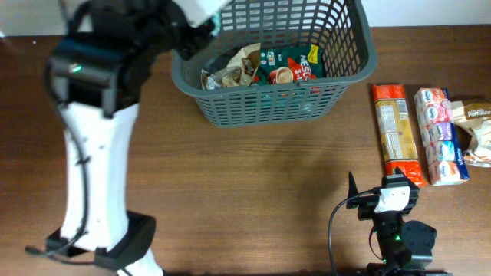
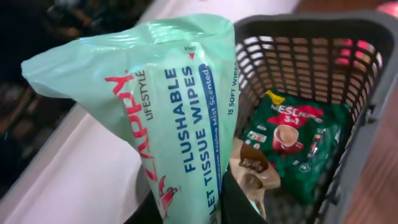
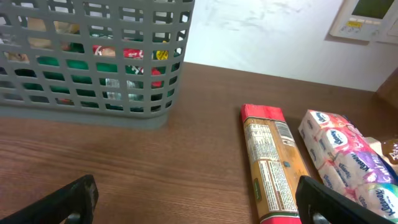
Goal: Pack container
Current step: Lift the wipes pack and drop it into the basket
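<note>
The dark grey lattice basket (image 1: 261, 103) stands at the back middle of the table. It holds a green Nescafe packet (image 1: 288, 65) and a brown snack packet (image 1: 234, 70). My left gripper (image 1: 192, 34) is at the basket's far left corner, shut on a mint green packet of flushable wipes (image 2: 161, 112) held upright above the rim (image 2: 311, 22). The Nescafe packet (image 2: 292, 143) and the brown packet (image 2: 252, 168) lie below it. My right gripper (image 1: 391, 201) is open and empty low over the table (image 3: 199, 208), apart from the basket (image 3: 81, 112).
To the right of the basket lie a long orange pasta packet (image 1: 395, 130), a pack of pocket tissues (image 1: 439, 134) and a beige packet (image 1: 477, 126). The pasta packet (image 3: 273, 162) and the tissues (image 3: 342, 155) lie just ahead of my right gripper.
</note>
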